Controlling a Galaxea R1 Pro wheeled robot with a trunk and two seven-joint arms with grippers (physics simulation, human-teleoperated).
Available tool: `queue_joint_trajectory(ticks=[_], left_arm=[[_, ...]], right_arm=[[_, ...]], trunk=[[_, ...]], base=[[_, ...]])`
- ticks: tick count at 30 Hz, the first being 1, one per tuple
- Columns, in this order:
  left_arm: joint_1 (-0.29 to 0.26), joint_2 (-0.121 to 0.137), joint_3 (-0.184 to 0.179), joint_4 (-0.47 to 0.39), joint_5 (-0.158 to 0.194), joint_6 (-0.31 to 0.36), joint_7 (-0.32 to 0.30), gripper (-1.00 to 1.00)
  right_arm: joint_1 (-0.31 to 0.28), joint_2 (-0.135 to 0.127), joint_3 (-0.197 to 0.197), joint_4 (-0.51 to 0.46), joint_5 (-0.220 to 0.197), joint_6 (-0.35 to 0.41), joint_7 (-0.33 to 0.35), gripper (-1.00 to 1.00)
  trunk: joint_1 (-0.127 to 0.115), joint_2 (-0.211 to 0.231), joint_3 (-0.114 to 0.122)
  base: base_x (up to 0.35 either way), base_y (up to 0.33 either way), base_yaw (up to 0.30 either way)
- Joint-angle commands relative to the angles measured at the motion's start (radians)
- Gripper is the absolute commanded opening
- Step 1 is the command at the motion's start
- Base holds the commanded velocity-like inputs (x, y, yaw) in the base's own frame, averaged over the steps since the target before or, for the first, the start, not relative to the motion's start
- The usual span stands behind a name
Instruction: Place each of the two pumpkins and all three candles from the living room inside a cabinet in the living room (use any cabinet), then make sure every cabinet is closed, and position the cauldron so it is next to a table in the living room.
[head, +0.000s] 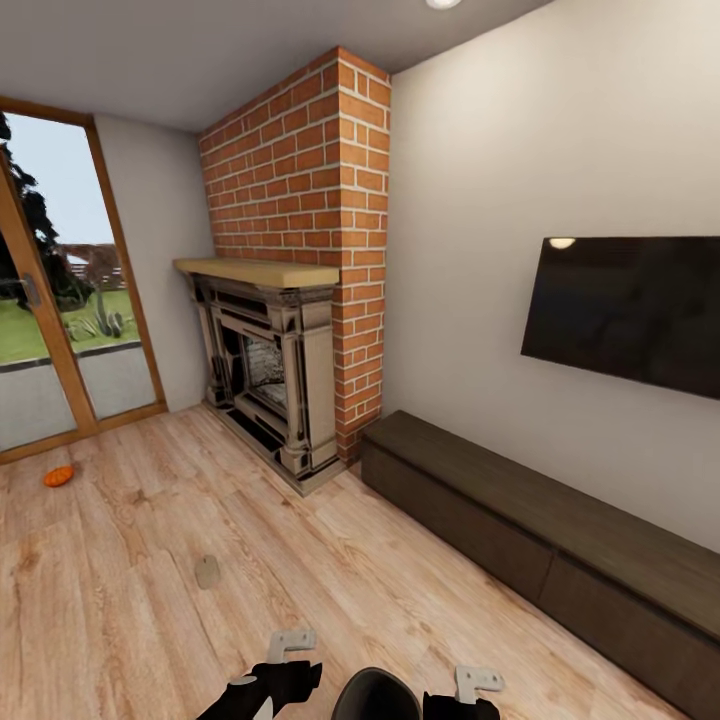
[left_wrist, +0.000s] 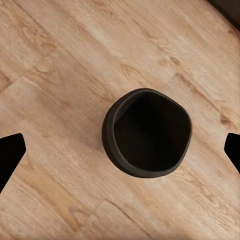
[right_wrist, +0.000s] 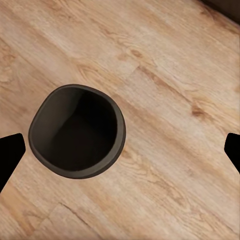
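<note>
Head view: standing over cauldron (head: 375, 696) on floor (head: 150, 600); both jaws spread, gripping nothing; lowering one squarely over rim advised.

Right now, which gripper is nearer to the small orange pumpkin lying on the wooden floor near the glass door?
Left. The left gripper hangs low on the pumpkin's side of the black cauldron; the right gripper is across the cauldron, farther away.

wood floor (head: 150, 560), pumpkin (head: 58, 476), candle (head: 207, 571), cauldron (left_wrist: 147, 133) (upright)
</note>
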Motion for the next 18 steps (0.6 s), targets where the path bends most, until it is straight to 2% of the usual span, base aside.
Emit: queue_joint_trajectory(ticks=[1,18], left_arm=[[0.0,0.0,0.0,-0.002,0.005,0.006,-0.002,1.0],[0.0,0.0,0.0,-0.002,0.005,0.006,-0.002,1.0]], right_arm=[[-0.001,0.0,0.001,-0.001,-0.003,0.003,-0.004,1.0],[0.0,0.0,0.001,-0.001,-0.003,0.003,0.012,1.0]], trunk=[[0.004,-0.008,-0.005],[0.069,-0.127,-0.058]], base=[[0.0,0.0,0.0],[0.0,0.0,0.0]])
